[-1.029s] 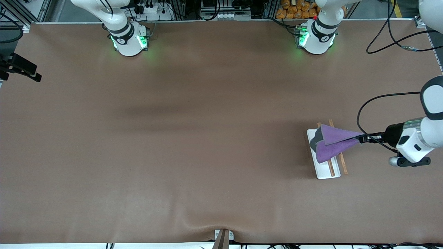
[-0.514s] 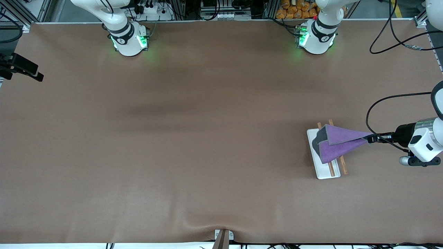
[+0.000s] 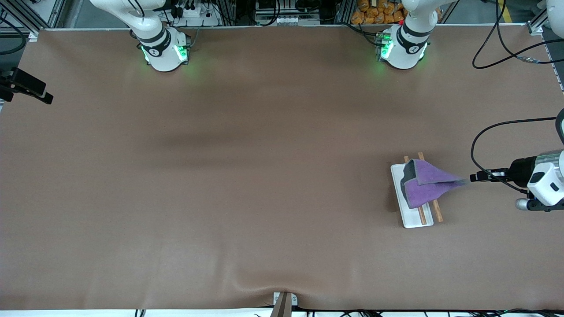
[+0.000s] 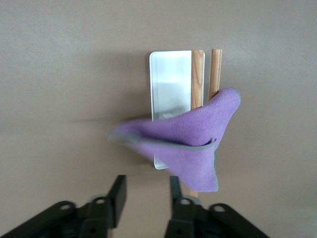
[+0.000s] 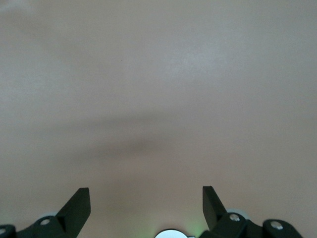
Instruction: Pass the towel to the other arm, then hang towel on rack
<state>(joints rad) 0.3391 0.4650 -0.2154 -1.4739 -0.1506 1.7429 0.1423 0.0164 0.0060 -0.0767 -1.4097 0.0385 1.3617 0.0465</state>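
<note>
The small square purple microfibre towel point(image 3: 425, 185) with its dark grey underside lies draped over the two thin light-brown wooden rods of the rack point(image 3: 417, 218), whose narrow white tray base sits on the brown bench point(image 3: 246, 176) in the middle right of the front view, toward the left arm's end. One corner of the cloth sticks out sideways past the rods, pointing at the left pincer point(image 3: 472, 177), which hovers just beside that tip at the right edge of the frame without touching it. In the left wrist view the towel point(image 4: 190, 141) sags across both rods and part of the white tray point(image 4: 170, 87), and the two black fingers point(image 4: 118, 196) of the left pincer stand part-way apart low in the frame, with nothing between them.

The right arm waits. Its pincer point(image 5: 146, 206) shows at the left edge of the front view and in the right wrist view, at the bottom of the frame, its fingers spread wide over bare brown bench and holding nothing.
</note>
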